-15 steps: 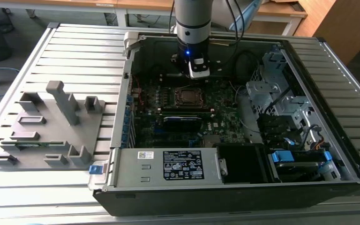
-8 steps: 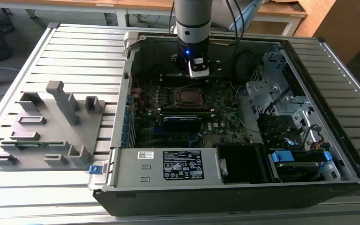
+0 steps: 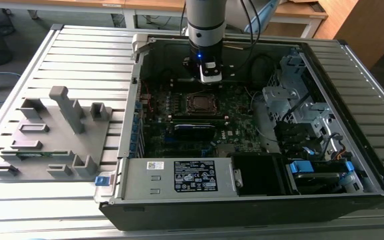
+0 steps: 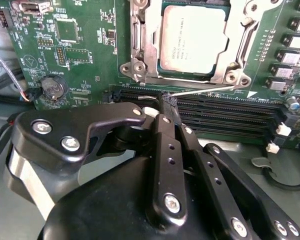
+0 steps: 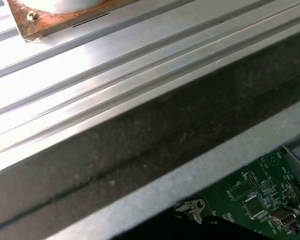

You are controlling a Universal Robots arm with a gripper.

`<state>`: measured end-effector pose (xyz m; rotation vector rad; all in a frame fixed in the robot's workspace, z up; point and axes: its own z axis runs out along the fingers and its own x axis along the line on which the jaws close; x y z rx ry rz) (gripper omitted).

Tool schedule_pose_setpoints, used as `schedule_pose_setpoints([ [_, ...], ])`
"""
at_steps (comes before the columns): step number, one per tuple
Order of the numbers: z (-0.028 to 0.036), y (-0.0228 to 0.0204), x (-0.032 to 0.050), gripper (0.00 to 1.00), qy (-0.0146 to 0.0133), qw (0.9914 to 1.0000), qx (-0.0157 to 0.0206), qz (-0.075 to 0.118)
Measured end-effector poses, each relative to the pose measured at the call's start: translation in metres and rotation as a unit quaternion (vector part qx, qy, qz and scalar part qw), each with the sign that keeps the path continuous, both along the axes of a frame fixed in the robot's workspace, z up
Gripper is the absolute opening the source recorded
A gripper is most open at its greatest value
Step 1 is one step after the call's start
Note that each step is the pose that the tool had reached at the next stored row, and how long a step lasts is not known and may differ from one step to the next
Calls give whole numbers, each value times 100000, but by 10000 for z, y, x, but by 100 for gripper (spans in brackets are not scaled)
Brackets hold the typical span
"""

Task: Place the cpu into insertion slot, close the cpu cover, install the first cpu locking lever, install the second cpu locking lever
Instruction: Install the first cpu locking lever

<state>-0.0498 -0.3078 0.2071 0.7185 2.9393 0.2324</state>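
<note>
The small square grey-silver metal-topped cpu (image 4: 192,40) lies flat in the dark square insertion slot (image 3: 199,102), which sits toward the far edge of the green motherboard (image 4: 80,50) in the exterior view. The thin silver metal-frame cpu cover (image 4: 142,45) is folded down around it, so the chip shows through its window. The board is inside an open black and grey computer case (image 3: 245,212) lying on the slatted aluminium bench (image 3: 78,50), with a grey plastic fixture (image 3: 52,135) near the bench's edge on the exterior view's left. The black gripper (image 4: 167,102) hangs just beside the socket on the side of the long black memory slots (image 4: 225,107). Its fingers (image 4: 162,135) are drawn together and appear pinched on 1 thin silver wire locking lever (image 4: 205,91), which runs along the cover's edge just above those slots. I cannot tell whether the lever's end is hooked under its catch. The lever looks springy and gives a slim hold, so it could slip out of the fingers and snap back. A push off line could also miss the catch, scrape the board, or drive the fingertips into the slots close beneath them.
</note>
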Motion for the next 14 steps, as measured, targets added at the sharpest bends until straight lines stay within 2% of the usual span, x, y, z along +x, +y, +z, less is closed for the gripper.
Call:
schedule_pose_setpoints([
  [14, -12, 25, -2, 11, 4, 99986, -6, -1681],
])
